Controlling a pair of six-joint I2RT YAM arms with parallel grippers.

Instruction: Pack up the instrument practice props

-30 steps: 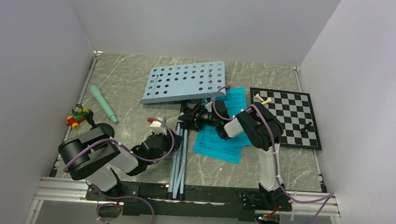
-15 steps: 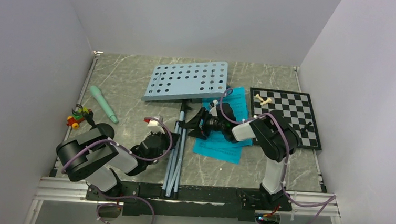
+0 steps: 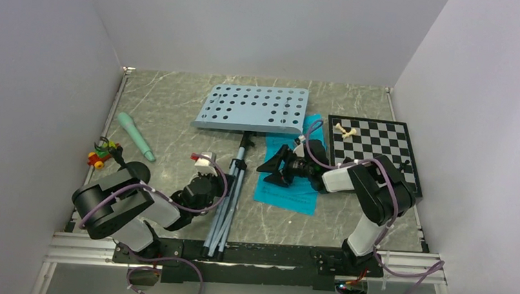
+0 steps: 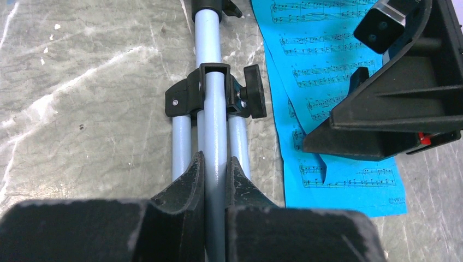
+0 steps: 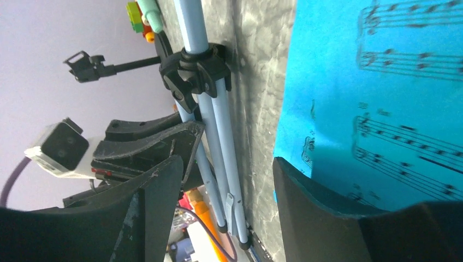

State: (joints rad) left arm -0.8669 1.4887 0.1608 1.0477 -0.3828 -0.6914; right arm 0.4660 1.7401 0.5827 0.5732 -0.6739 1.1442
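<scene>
The pale-blue music stand lies flat, its perforated tray (image 3: 253,108) at the back and its folded legs (image 3: 224,207) toward the front edge. My left gripper (image 3: 206,187) is shut on one of the stand's folded legs (image 4: 215,125), just below the black collar (image 4: 215,93). My right gripper (image 3: 274,167) is open and empty, lying low over the turquoise music sheets (image 3: 288,194), right of the pole. The right wrist view shows the legs (image 5: 218,142) beyond its open jaws (image 5: 229,183) and the sheets (image 5: 382,98). The mint-green microphone (image 3: 135,136) lies at the left. The black microphone stand (image 5: 104,66) shows past the pole.
A black-and-white chessboard (image 3: 374,155) with a few pieces lies at the right, close to my right arm. Small toy cars and blocks (image 3: 99,155) sit by the left wall. White walls enclose the table on three sides. The metal rail (image 3: 249,257) runs along the front.
The stand has swung clockwise: its tray moved right, its feet moved left. My right gripper has drawn back to the right, off the pole and over the sheets. My left gripper has just closed on the stand.
</scene>
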